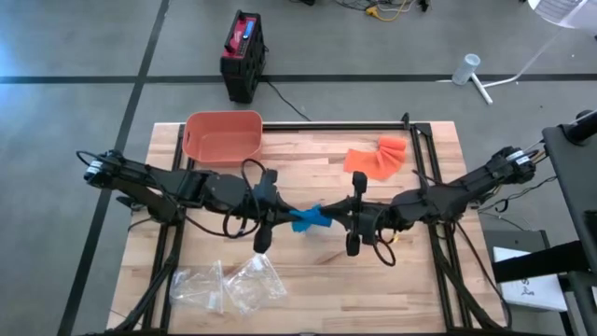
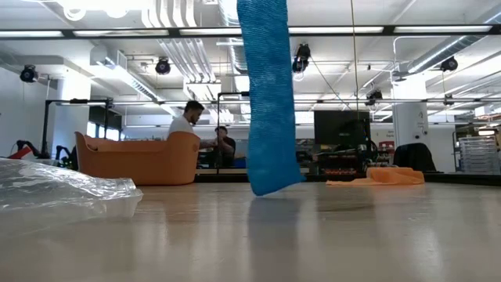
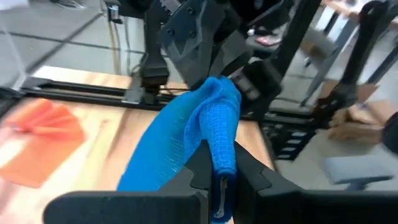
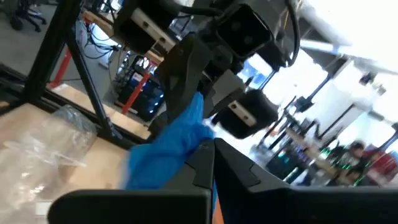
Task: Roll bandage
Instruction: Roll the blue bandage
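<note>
The blue bandage (image 1: 310, 219) hangs between both grippers above mid-surface. Left gripper (image 3: 214, 186) and right gripper (image 4: 208, 163) fingers are clamped on it. Risk: opposing pull slips the fabric out. Only the low view shows its tail just above the surface (image 2: 313, 235).

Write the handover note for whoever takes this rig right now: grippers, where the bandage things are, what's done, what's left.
Left gripper: shut on the blue bandage, above mid-table.
Right gripper: shut on the same bandage from the opposite side, close to the left one.
Blue bandage: held between the two grippers, with a loose length hanging down until its end nearly reaches the table.
Orange bandage: lying unrolled at the far right of the table, untouched.
Orange bin at the far left; clear plastic bags at the near left.
Done: blue bandage picked up.
Left: no neat roll shows yet; rolling is to be done.
</note>
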Action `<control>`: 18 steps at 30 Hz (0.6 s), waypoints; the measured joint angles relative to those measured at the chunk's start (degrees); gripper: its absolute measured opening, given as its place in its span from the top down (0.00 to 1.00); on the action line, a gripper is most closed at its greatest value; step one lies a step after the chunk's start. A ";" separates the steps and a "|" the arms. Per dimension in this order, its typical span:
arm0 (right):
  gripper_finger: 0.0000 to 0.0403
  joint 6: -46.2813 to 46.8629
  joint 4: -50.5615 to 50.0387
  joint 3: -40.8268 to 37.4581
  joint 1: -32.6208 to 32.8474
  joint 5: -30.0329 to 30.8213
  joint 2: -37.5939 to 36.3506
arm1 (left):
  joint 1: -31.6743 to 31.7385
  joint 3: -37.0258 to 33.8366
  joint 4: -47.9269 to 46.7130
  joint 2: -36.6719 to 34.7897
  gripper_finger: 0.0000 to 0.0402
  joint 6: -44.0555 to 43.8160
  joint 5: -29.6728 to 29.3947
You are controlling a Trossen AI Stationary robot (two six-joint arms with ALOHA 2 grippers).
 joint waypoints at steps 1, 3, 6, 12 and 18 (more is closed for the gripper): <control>0.99 1.99 -1.75 0.64 0.00 0.10 -0.03 | 0.00 0.00 -0.58 0.00 0.97 1.03 -1.10; 0.98 6.66 -7.01 2.71 -0.07 0.24 -0.06 | -0.02 0.00 -1.76 0.00 0.97 3.98 -3.41; 0.98 14.80 -17.64 7.06 -0.20 -0.97 0.04 | 0.08 0.00 -2.33 0.01 0.97 10.22 -6.55; 0.94 26.00 -24.73 10.18 -0.96 -4.08 0.68 | 0.00 -0.07 -1.60 0.22 0.97 19.41 -9.78; 0.83 31.81 -26.21 10.10 -0.81 -1.30 -1.70 | -0.31 -2.09 -0.87 0.22 0.97 28.75 -10.18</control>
